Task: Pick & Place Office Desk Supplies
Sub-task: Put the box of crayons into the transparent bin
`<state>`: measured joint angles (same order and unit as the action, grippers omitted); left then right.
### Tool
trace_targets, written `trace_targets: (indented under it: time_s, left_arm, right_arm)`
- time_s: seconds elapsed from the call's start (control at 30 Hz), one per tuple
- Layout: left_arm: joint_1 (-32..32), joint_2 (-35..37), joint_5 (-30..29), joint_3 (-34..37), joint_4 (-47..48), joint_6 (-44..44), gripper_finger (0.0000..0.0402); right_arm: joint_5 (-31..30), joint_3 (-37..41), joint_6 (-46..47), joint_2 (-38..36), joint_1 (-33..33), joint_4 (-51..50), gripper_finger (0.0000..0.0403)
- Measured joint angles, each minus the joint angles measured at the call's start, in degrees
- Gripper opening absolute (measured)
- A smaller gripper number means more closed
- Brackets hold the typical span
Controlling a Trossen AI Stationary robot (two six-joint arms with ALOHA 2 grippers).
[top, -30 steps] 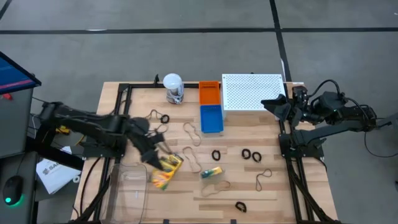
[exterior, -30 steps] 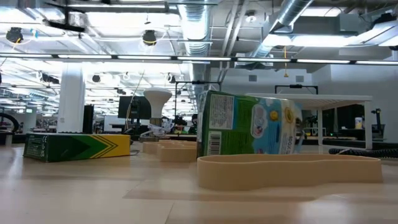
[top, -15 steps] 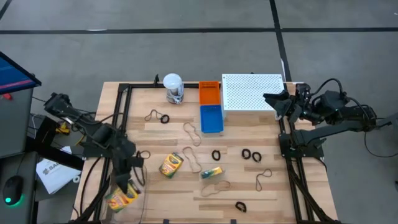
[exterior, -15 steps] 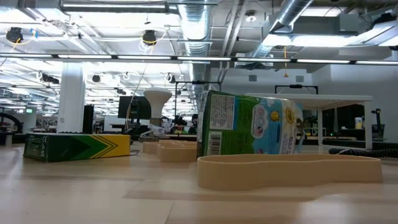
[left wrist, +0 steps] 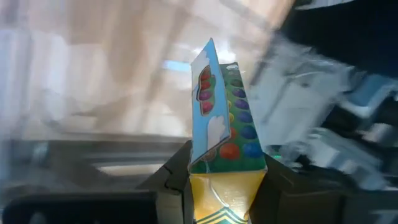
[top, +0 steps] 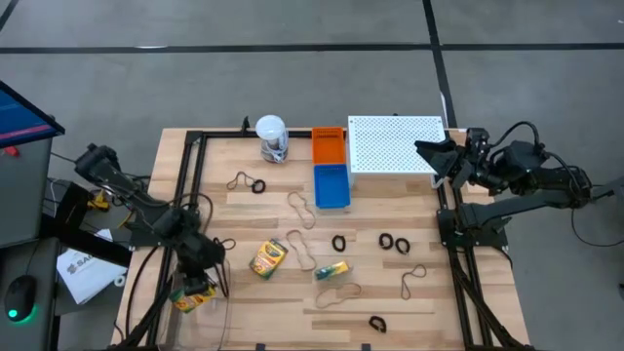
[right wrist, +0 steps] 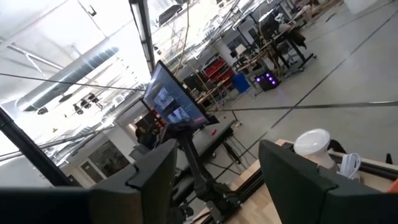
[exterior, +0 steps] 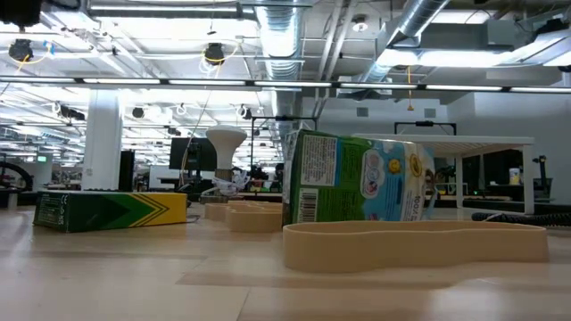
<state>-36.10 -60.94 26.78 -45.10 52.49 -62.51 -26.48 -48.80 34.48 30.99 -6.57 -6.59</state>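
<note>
My left gripper (top: 192, 286) hangs over the table's near left corner, shut on a yellow-and-green crayon box (top: 191, 297), which stands in the middle of the left wrist view (left wrist: 221, 124). A second crayon box (top: 268, 258) lies flat on the wood, and a smaller one (top: 331, 270) lies to its right. Tan rubber bands (top: 300, 210) and black ring clips (top: 393, 242) are scattered over the middle and right of the table. My right gripper (top: 436, 156) waits raised at the far right, open, with nothing between its fingers (right wrist: 149, 180). My left gripper pinches the crayon box's yellow end (left wrist: 224, 193) between its two fingers, one on each broad side. The fingers slant steeply down from above. The rest of the box (left wrist: 217, 106) sticks out beyond the fingertips, off the wood.
At the far edge stand a white-lidded jar (top: 272, 138), an orange bin (top: 329, 146), a blue bin (top: 331, 185) and a white perforated shelf (top: 395, 144). Black frame rails (top: 185, 195) run down both table sides. In the low view a rubber band (exterior: 415, 242) lies close in front.
My left gripper has carried the crayon box from beside the other box at the table's middle left toward the near left corner, tipping to point more steeply down. It stays shut on the box. The other box stays where it was.
</note>
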Motion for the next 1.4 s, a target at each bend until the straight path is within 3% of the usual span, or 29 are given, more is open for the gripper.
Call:
trace_targets:
  time_s: [0.23, 0.47, 0.73, 1.03, 1.4]
  left_arm:
    - [0.0, -7.3, -1.9, -0.4, 2.2, 7.1, 0.0086]
    - [-0.1, -14.6, -7.3, -6.7, 9.3, 18.7, 0.0086]
    - [-1.0, -20.4, -11.3, -8.7, 13.2, 24.2, 0.0089]
    - [-2.2, -21.7, -14.8, -8.6, 13.3, 26.7, 0.0094]
    - [-2.7, -21.7, -13.5, -8.6, 13.7, 27.9, 0.0199]
  right_arm:
    - [0.3, 0.0, 0.0, 0.0, 0.7, 0.0, 0.0224]
    - [0.4, 0.0, 0.0, 0.0, 0.7, 0.0, 0.0224]
    - [0.5, 0.0, 0.0, 0.0, 0.7, 0.0, 0.0224]
    - [0.7, 0.0, -0.1, 0.0, 0.7, 0.0, 0.0224]
    - [1.1, 0.0, -0.1, 0.0, 0.7, 0.0, 0.0224]
